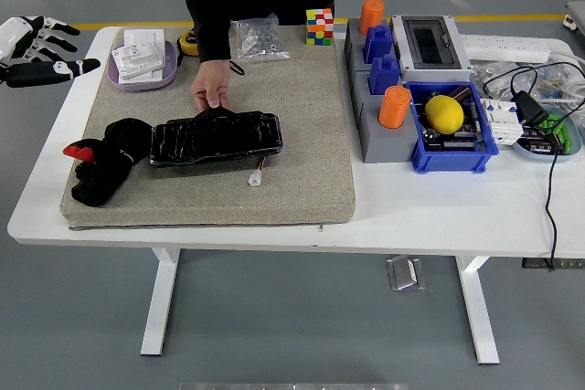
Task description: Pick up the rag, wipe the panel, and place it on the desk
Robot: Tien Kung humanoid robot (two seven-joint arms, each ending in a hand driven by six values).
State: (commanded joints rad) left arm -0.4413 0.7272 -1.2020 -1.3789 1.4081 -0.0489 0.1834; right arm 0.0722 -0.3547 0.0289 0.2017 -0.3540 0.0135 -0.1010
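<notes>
A black rag (108, 162) with a red tip lies crumpled on the left of the beige mat (302, 134). Right beside it lies the glossy black panel (216, 137), lengthwise, with a short wire and white plug at its front. A person's hand (211, 90) rests on the panel's far edge and holds it down. My left hand (38, 46), white and black, hovers open with spread fingers beyond the table's left edge, well up and left of the rag. My right arm is out of sight.
A purple dish (142, 61) with white parts, a bag of screws (258, 38) and a colour cube (319, 26) stand at the mat's back. Grey and blue blocks with orange cylinders (394, 106), a blue bin holding a yellow lemon (444, 113), and cables (539, 98) fill the right side.
</notes>
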